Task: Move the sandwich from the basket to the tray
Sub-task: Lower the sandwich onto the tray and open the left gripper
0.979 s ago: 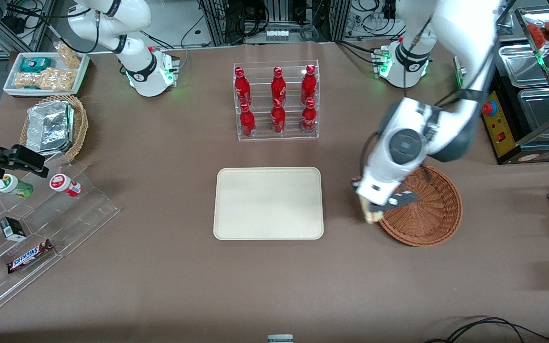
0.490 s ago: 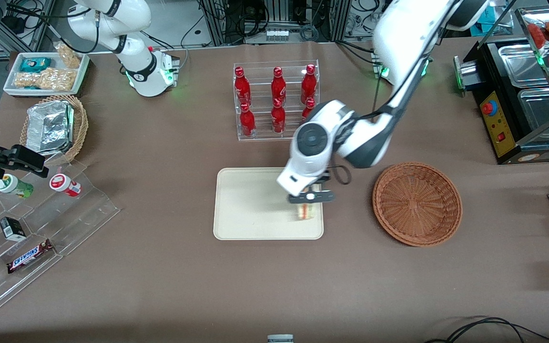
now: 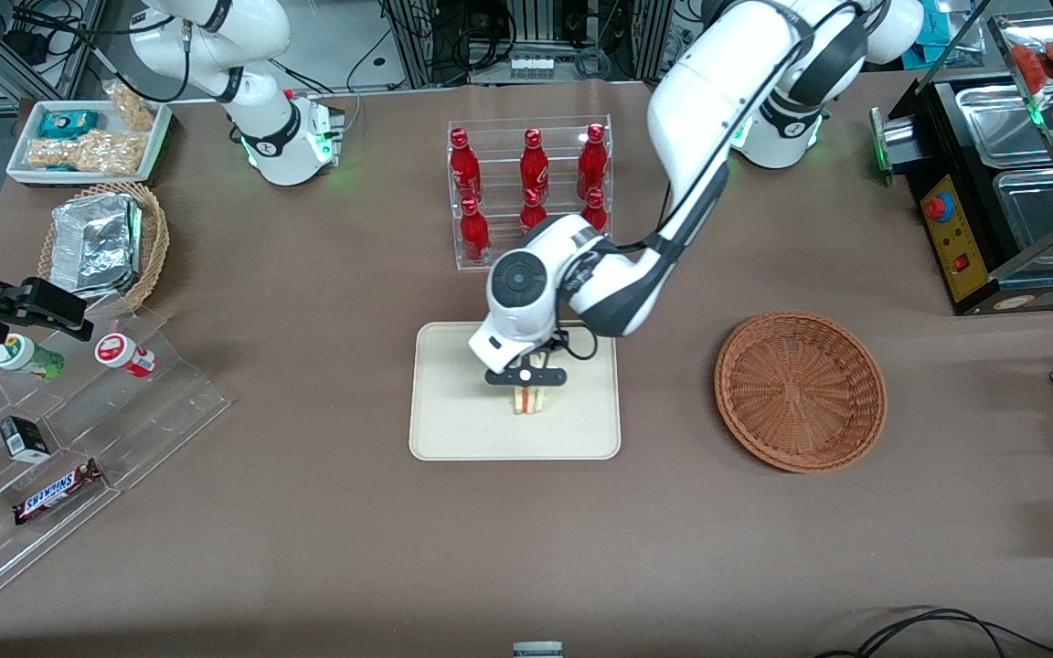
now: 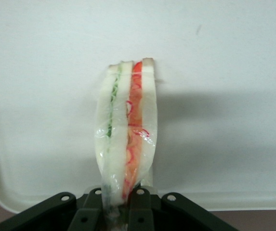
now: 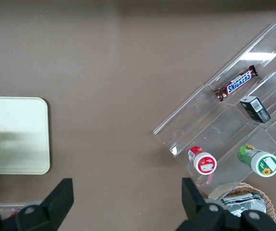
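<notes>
The sandwich (image 4: 127, 144) stands on edge, pinched between the fingers (image 4: 140, 211) of the left gripper (image 3: 526, 382), red and green layers showing between the bread slices. It sits over the middle of the tray (image 3: 453, 429), directly under the gripper; whether its lower edge touches the tray surface is hard to tell. The basket (image 3: 801, 391) lies well apart from the gripper, toward the working arm's end of the table
</notes>
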Motion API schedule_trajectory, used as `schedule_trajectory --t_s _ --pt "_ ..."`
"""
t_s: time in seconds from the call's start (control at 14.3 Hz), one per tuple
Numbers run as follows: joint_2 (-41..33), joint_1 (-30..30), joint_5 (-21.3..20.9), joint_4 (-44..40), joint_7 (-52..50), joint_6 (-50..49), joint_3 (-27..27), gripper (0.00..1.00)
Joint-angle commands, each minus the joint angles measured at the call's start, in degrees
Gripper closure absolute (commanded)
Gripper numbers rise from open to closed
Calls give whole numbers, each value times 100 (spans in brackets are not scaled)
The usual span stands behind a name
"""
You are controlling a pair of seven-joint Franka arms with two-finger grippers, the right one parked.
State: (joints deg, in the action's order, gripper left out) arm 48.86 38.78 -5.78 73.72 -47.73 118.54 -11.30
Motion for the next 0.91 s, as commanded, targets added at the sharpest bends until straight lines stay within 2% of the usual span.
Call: schedule_trajectory --t_s 0.0,0.07,0.21,0.35,0.49,0.84 --pt "194 130 -196 -323 -306 55 93 71" --pt "194 138 -204 -323 -463 90 93 62" --pt "185 121 -204 -332 -649 231 102 34" --pt "124 95 -204 -385 -667 179 102 26" --pt "28 95 -213 -385 -728 126 197 0" --pt "-499 -10 -152 -394 -746 -611 304 0"
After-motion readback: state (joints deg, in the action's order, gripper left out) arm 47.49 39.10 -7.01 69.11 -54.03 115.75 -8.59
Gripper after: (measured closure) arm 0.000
